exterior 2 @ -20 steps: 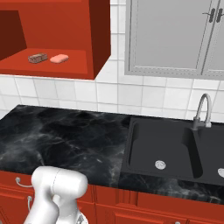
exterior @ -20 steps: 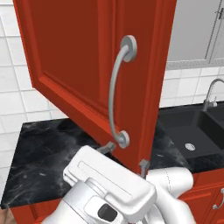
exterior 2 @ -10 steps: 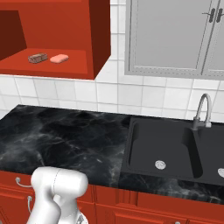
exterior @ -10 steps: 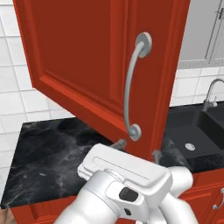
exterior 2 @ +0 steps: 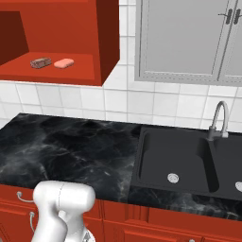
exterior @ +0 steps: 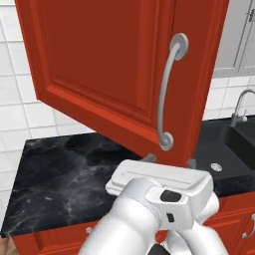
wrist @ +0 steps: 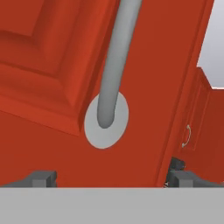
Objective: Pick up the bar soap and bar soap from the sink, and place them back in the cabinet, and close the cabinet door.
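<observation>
Cabinet door point(exterior: 119, 64) swung further right, spread gripper point(wrist: 109, 177) seemingly empty below its handle point(wrist: 114, 65); both soaps point(exterior 2: 52, 63) shelved.

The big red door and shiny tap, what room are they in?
It looks like a kitchen. There is a black sink with a curved silver faucet, a dark marble counter under white wall tiles, and a red cabinet whose cabinet door stands open.
</observation>
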You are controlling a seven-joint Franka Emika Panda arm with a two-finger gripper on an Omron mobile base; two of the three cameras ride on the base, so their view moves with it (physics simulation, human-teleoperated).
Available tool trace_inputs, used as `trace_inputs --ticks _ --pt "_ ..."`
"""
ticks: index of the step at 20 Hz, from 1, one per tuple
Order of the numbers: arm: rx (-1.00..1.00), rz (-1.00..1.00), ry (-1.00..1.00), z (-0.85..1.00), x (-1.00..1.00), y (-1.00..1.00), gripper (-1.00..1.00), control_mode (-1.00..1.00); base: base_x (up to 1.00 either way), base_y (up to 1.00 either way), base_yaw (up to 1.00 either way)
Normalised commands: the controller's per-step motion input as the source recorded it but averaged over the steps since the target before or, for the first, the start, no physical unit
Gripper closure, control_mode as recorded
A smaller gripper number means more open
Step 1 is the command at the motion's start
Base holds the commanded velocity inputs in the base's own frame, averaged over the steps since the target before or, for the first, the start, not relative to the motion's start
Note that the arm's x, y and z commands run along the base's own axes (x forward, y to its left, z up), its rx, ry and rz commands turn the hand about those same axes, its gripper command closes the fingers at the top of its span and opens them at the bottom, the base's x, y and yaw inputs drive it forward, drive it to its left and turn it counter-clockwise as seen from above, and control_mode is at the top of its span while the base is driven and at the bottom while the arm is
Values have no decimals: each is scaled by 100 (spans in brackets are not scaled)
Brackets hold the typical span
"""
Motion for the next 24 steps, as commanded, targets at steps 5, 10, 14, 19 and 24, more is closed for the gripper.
trace_inputs --ticks 5,10,14,19,24 --pt "0 6 10 0 64 0 -100 -100 0 0 0" --pt "2 8 4 0 63 0 -100 -100 0 0 0" --pt "4 7 0 0 66 0 -100 -100 0 0 0" --pt "4 4 0 0 65 0 -100 -100 0 0 0" --pt "1 2 0 0 63 0 -100 -100 0 0 0"
